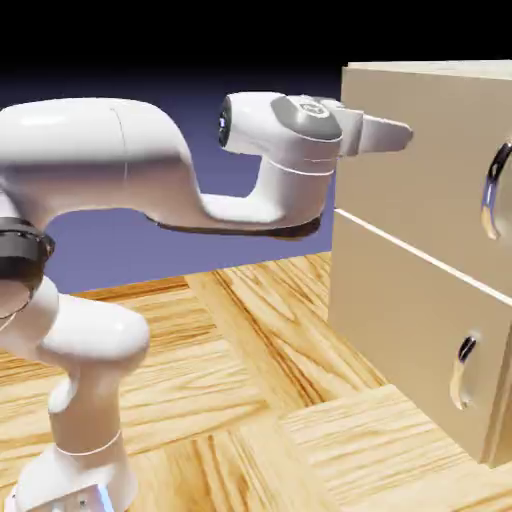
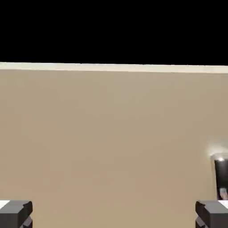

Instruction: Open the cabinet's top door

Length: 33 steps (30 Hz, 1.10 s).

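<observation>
The beige pale-wood cabinet (image 1: 400,330) stands at the exterior view's right. Its top door (image 1: 420,180) is the upper flat panel and lies flush with the front, carrying a big curved silver handle (image 1: 492,190) near the picture's right edge. My gripper (image 1: 403,135) is held level in front of the door's upper left part, well left of the handle. In the hand view the door (image 2: 111,133) fills about the lower two thirds of the frame, and the handle's end (image 2: 221,171) shows at the right edge. My gripper (image 2: 114,216) is open, its two grey fingertips (image 2: 15,213) wide apart with nothing between them.
Below the top door is a second panel (image 1: 400,340) with a smaller silver handle (image 1: 462,370). The cabinet rests on a wooden table (image 1: 250,400). The white arm (image 1: 100,170) arches in from the lower left.
</observation>
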Tool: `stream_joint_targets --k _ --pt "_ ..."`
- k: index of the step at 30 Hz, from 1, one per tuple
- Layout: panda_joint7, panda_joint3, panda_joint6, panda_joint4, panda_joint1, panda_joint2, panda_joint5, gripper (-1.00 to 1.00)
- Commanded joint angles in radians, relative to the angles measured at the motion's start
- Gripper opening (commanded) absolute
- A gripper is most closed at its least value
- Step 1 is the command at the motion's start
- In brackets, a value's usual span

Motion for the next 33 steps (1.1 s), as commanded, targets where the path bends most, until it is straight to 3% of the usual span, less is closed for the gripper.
stream_joint_targets --k 1,18,26,27,33 --pt "0.031 -0.020 -0.001 0.012 0.019 -0.005 -0.044 0.00" --pt "0.554 -0.359 -0.013 0.223 0.341 -0.098 -0.783 0.00" --pt "0.558 -0.490 -0.007 0.392 0.544 -0.079 -0.803 0.00" --pt "0.558 -0.490 -0.007 0.392 0.544 -0.079 -0.803 -1.00" --pt "0.672 -0.391 -0.086 0.243 0.375 -0.002 -0.818 -1.00"
